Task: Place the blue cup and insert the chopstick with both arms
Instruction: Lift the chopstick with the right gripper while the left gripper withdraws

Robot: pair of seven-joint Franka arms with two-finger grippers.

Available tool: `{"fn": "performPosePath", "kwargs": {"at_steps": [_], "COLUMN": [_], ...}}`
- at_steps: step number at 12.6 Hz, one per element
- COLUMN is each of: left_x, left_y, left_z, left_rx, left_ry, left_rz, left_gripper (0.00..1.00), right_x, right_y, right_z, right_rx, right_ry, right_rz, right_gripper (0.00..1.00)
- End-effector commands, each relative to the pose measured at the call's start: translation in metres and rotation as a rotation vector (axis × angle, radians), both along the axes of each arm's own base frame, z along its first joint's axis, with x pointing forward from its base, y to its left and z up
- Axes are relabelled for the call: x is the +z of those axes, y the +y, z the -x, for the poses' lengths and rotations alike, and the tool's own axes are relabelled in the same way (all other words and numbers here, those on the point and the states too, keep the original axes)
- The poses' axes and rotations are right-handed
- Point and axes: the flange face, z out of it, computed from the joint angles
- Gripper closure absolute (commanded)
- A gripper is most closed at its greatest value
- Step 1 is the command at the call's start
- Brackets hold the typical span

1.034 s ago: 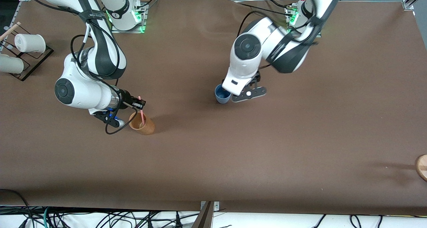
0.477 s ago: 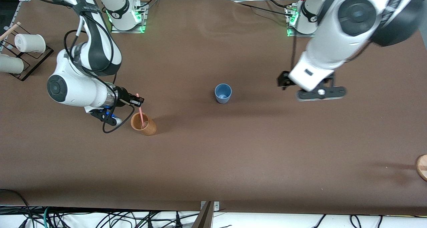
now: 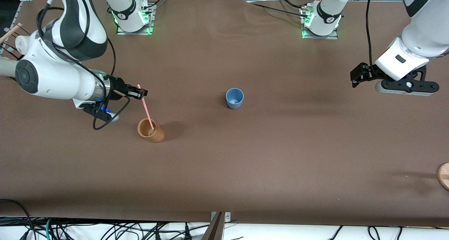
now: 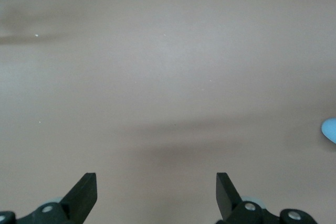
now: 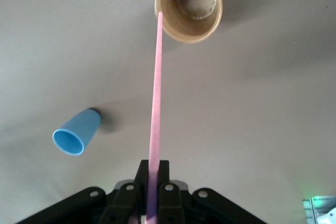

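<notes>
The blue cup (image 3: 234, 98) stands upright on the middle of the table, with nothing touching it; it also shows in the right wrist view (image 5: 76, 132). My right gripper (image 3: 140, 92) is shut on the upper end of the pink chopstick (image 3: 146, 110), which slants down with its lower tip at the mouth of the tan cup (image 3: 151, 130). In the right wrist view the gripper (image 5: 153, 169) clamps the chopstick (image 5: 156, 93), whose tip meets the tan cup's rim (image 5: 189, 6). My left gripper (image 3: 355, 79) is open and empty, up over bare table toward the left arm's end, with its fingers (image 4: 86, 190) wide apart.
White cups (image 3: 5, 67) sit at the table's edge at the right arm's end, partly hidden by the right arm. A round wooden object (image 3: 443, 175) lies at the table's edge at the left arm's end, nearer to the front camera.
My left gripper let go of the blue cup and swung away toward the left arm's end. My right gripper rose, drawing the chopstick up out of the tan cup.
</notes>
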Motion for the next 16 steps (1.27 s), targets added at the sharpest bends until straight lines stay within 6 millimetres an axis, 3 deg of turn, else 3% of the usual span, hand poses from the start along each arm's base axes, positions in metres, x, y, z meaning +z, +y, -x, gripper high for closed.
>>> {"fn": "performPosePath", "kwargs": {"at_steps": [1, 4, 8, 11, 16], "left_x": [-0.006, 0.006, 0.012, 0.015, 0.016], "left_y": [0.018, 0.018, 0.015, 0.017, 0.015], "left_z": [0.014, 0.02, -0.007, -0.012, -0.012], "left_rx": [0.051, 0.029, 0.02, 0.015, 0.015], "left_ry": [0.009, 0.104, 0.07, 0.06, 0.062], "left_rz": [0.102, 0.061, 0.023, 0.015, 0.014], "left_gripper": [0.0, 0.0, 0.0, 0.0, 0.0], "right_x": [0.04, 0.074, 0.058, 0.045, 0.008], "right_y": [0.006, 0.031, 0.122, 0.19, 0.255], "right_z": [0.011, 0.015, 0.027, 0.04, 0.047], "right_rx": [-0.043, -0.095, -0.225, -0.34, -0.5], "right_ry": [0.026, 0.052, 0.13, 0.172, 0.229], "right_rz": [-0.051, -0.054, -0.084, -0.14, -0.209], "right_gripper": [0.94, 0.94, 0.94, 0.94, 0.94]}}
